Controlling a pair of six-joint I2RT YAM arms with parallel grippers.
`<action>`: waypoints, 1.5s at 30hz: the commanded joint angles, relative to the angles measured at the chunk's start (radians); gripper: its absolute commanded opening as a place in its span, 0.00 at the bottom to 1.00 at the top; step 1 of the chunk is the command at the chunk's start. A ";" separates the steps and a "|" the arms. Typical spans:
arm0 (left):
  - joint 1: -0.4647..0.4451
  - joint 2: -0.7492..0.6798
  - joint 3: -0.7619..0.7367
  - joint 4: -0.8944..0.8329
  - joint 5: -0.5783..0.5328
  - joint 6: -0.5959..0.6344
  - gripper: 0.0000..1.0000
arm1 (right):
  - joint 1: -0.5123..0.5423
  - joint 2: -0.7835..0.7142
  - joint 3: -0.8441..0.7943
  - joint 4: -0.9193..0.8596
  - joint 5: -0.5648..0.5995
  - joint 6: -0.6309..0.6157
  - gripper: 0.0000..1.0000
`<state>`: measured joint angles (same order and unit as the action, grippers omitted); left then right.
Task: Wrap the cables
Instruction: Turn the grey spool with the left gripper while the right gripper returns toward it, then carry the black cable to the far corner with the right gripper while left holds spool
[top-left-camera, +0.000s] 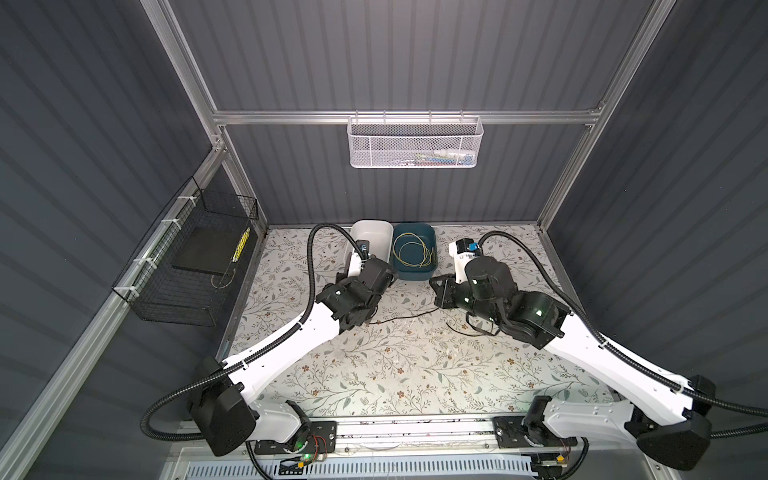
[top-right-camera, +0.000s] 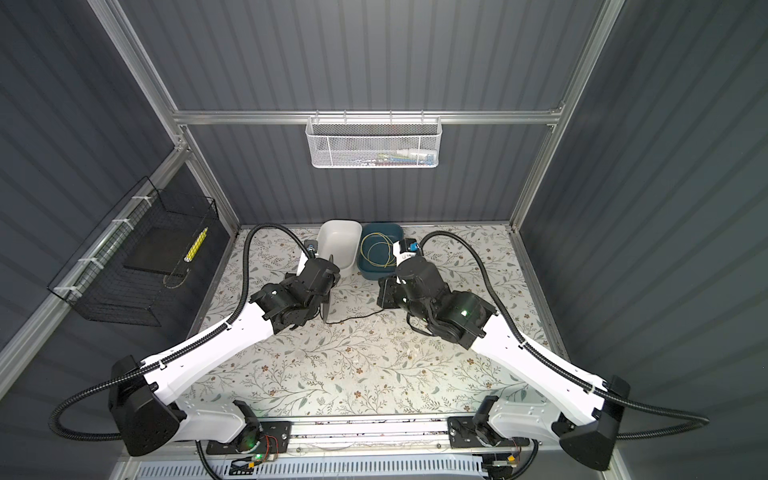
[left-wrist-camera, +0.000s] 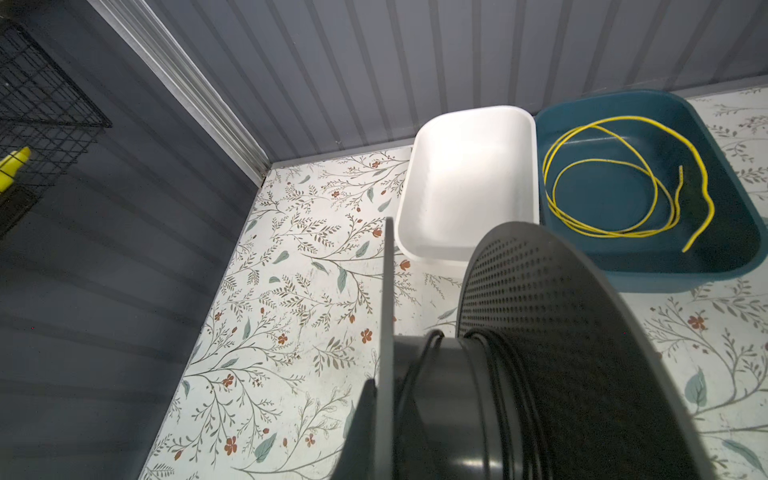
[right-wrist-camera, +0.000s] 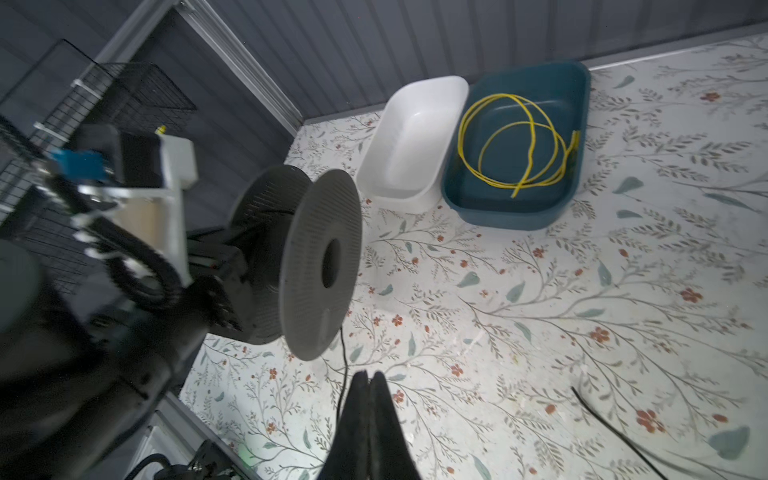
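Two grippers: left gripper (right-wrist-camera: 239, 253) clamps the spool (right-wrist-camera: 307, 249); right gripper (right-wrist-camera: 368, 380) is pressed together on the cable (top-right-camera: 353, 318), which trails toward 3 o'clock. I'd keep it taut, laying turns side by side.

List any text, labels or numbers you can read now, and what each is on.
No text is readable.
White wire-mesh basket on the back rail: coloured items inside, print too blurred.
White bracket on the right arm's wrist: dark marking, too small.
Black perforated plastic spool, white plastic tub, dark teal plastic tub: no lettering visible.
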<state>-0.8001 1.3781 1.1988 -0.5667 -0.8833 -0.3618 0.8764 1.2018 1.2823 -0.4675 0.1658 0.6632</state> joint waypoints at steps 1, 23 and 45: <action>-0.014 0.019 -0.014 0.024 0.006 0.006 0.00 | -0.031 0.029 0.075 0.028 -0.075 -0.023 0.00; -0.277 -0.257 -0.184 -0.116 0.190 0.025 0.00 | -0.465 0.273 0.363 0.050 -0.432 -0.061 0.00; -0.340 -0.462 -0.087 -0.257 0.365 0.061 0.00 | -0.771 0.468 0.422 0.165 -0.626 0.089 0.09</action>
<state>-1.1336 0.9543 1.0698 -0.8116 -0.5659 -0.3351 0.1463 1.6478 1.6741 -0.3599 -0.4393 0.7235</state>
